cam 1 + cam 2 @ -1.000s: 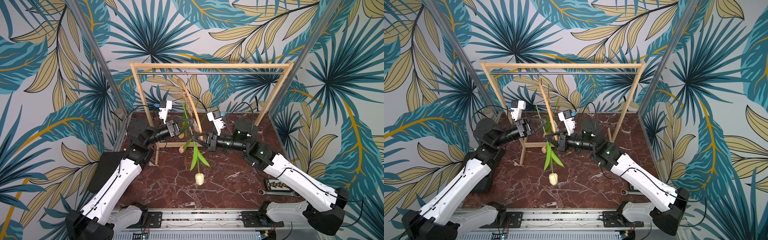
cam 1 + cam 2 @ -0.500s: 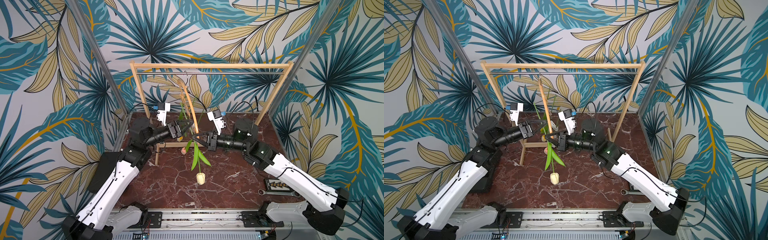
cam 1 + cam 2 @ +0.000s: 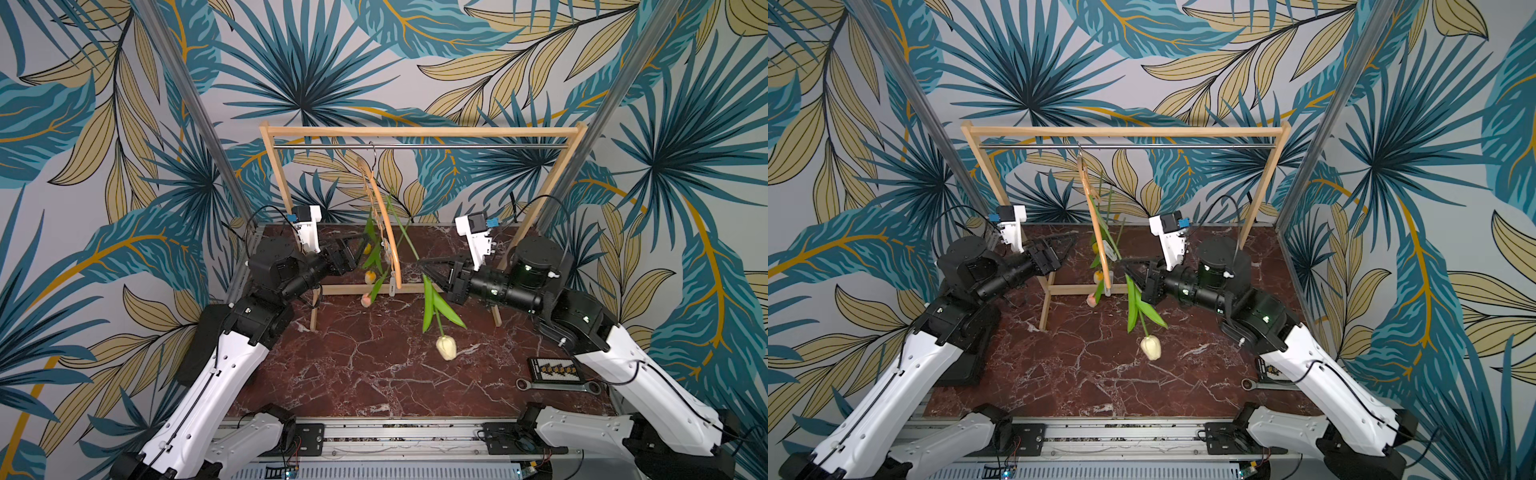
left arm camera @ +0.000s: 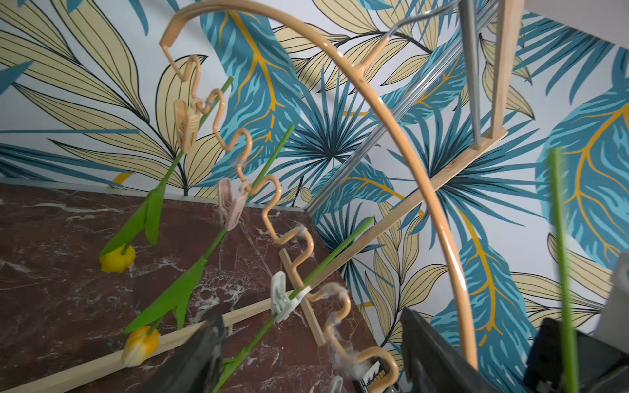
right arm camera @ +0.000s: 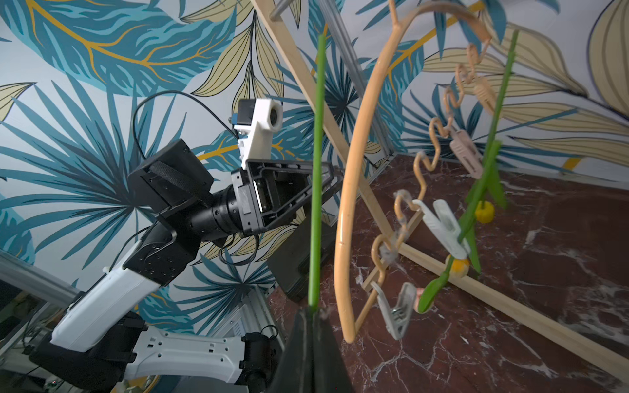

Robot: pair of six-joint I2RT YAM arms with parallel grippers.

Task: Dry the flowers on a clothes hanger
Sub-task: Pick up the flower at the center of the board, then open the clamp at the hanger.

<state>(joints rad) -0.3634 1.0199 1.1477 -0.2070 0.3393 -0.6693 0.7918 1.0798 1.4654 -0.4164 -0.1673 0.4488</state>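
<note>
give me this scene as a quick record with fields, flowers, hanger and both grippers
hanger: hanger hooked on the metal rail of the rack
clipped, heads down: yellow tulip, orange-yellow tulip, pink tulip
not yet clipped: cream-white tulip, head down
right gripper: right gripper shut on the cream-white tulip's stem
left gripper: left gripper open, empty, beside the hanger
free clip: grey clip at the end of the wavy bar
table: table with wrench and black box
</note>
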